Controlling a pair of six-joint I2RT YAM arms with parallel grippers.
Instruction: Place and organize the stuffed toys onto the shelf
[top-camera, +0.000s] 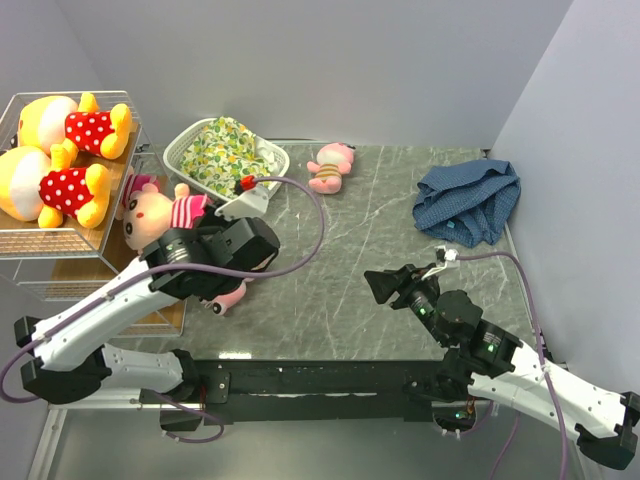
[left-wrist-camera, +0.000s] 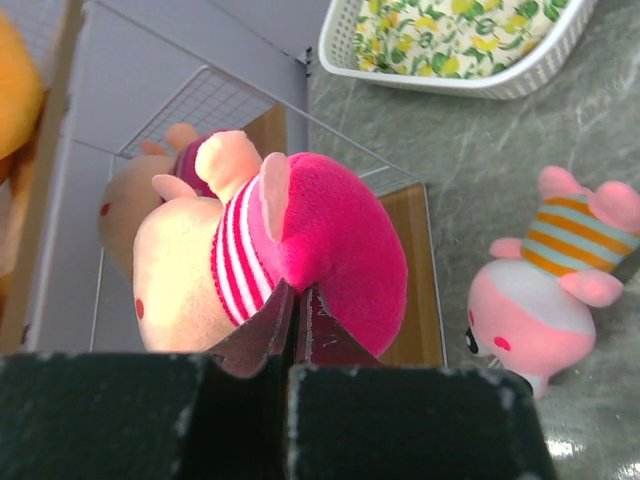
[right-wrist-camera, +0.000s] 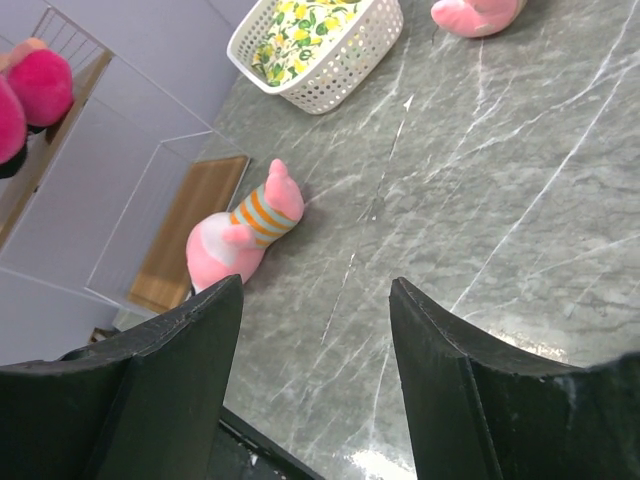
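Left wrist: left tool (left-wrist-camera: 297, 292) pinching pink doll (left-wrist-camera: 330, 230) beside shelf (left-wrist-camera: 415, 270); right tool (right-wrist-camera: 315, 290) agape.

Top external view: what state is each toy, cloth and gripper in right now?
Yellow bears: lying on shelf top tier.
Pink doll: pinched by left gripper, at shelf edge.
Orange-striped pink toy: lying on table.
Far pink toy: lying on table.
Right gripper: open, empty.
Floral cloth: inside basket.
Blue cloth: crumpled on table.

White shells, black joints and purple cables (top-camera: 320, 225) marked the left arm (top-camera: 95, 315) and right arm (top-camera: 565, 385); left gripper (left-wrist-camera: 297, 298) and right gripper (right-wrist-camera: 315, 290) were black.
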